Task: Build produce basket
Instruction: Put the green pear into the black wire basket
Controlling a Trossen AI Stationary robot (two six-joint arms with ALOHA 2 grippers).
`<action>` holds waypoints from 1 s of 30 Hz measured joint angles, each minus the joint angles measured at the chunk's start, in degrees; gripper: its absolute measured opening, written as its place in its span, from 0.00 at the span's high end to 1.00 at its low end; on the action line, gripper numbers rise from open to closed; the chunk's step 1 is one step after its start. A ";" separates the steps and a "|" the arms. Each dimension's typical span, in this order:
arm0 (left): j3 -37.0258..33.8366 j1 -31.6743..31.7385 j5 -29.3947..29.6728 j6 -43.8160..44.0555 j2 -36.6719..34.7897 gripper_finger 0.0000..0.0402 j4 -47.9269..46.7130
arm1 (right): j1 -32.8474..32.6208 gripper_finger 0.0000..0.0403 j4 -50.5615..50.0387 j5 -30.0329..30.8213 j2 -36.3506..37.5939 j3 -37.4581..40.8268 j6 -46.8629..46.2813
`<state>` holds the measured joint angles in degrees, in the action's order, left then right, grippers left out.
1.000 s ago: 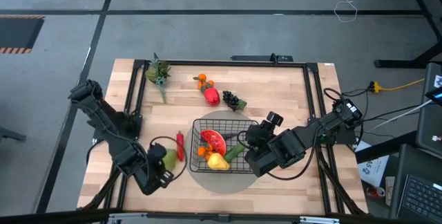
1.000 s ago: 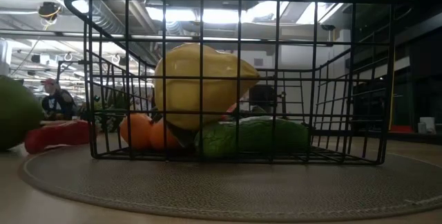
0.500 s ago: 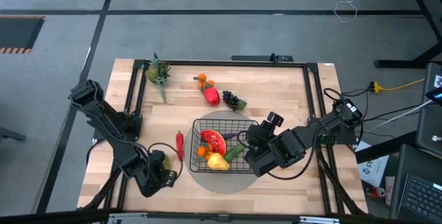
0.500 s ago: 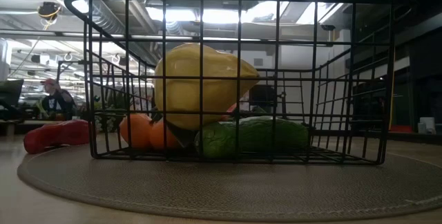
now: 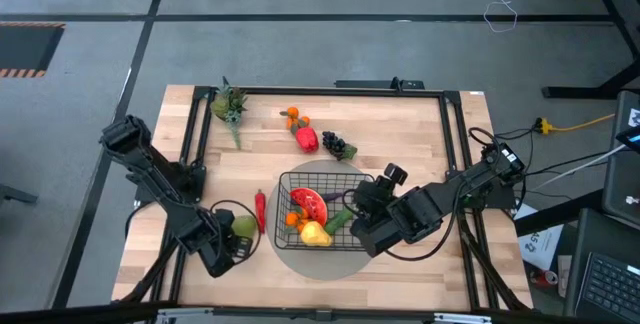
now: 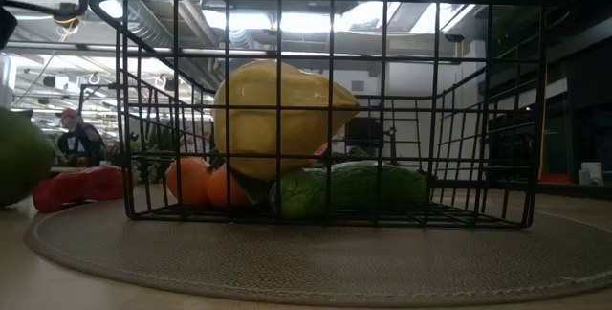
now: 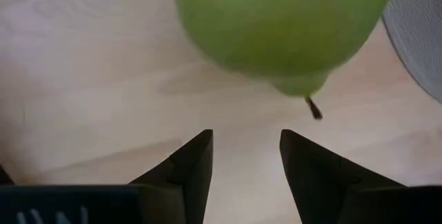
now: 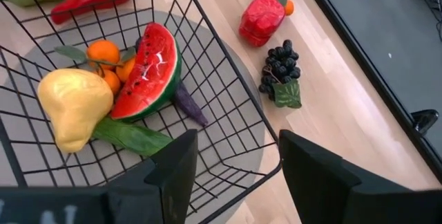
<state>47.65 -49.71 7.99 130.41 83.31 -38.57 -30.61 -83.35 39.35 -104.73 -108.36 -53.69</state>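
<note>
Left gripper (image 5: 232, 247) low at table's near-left, fingers (image 7: 190, 165) spread with nothing between them, a green pear (image 7: 283, 27) lying on the wood just ahead, untouched. Red chili (image 5: 260, 209) on the table (image 5: 420, 129) next, between pear and basket. Black wire basket (image 5: 284, 186) centred on a grey round mat (image 6: 316, 262), holding watermelon slice (image 8: 148, 68), oranges (image 8: 103, 52), yellow pear (image 8: 72, 103), green cucumber (image 8: 131, 135) and a small purple eggplant (image 8: 190, 106). Farther back on the table: leafy sprig (image 5: 229, 105) at far-left, orange cluster (image 5: 292, 117), red pepper (image 5: 306, 140), dark grapes (image 5: 337, 146), all outside the basket. Right gripper (image 5: 372, 196) at the basket's right rim, fingers (image 8: 176, 172) parted, empty, above the basket corner.
</note>
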 joint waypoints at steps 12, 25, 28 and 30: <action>-1.33 0.09 -0.39 0.04 -0.53 0.59 -7.90 | 0.00 0.49 0.44 0.02 0.00 0.00 0.12; -1.33 0.09 -0.45 1.09 -8.46 0.59 -13.29 | 0.00 0.49 2.21 0.00 0.00 0.00 -0.02; -1.33 0.09 -0.44 0.99 -9.05 0.59 -13.33 | 0.00 0.49 2.33 0.00 0.00 0.00 -0.02; -1.33 0.09 -0.44 -0.20 -9.07 0.59 -13.29 | 0.00 0.49 2.74 0.00 0.00 0.00 -0.02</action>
<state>46.33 -49.63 7.55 130.21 74.24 -51.86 -30.61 -80.61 39.35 -104.73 -108.36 -53.71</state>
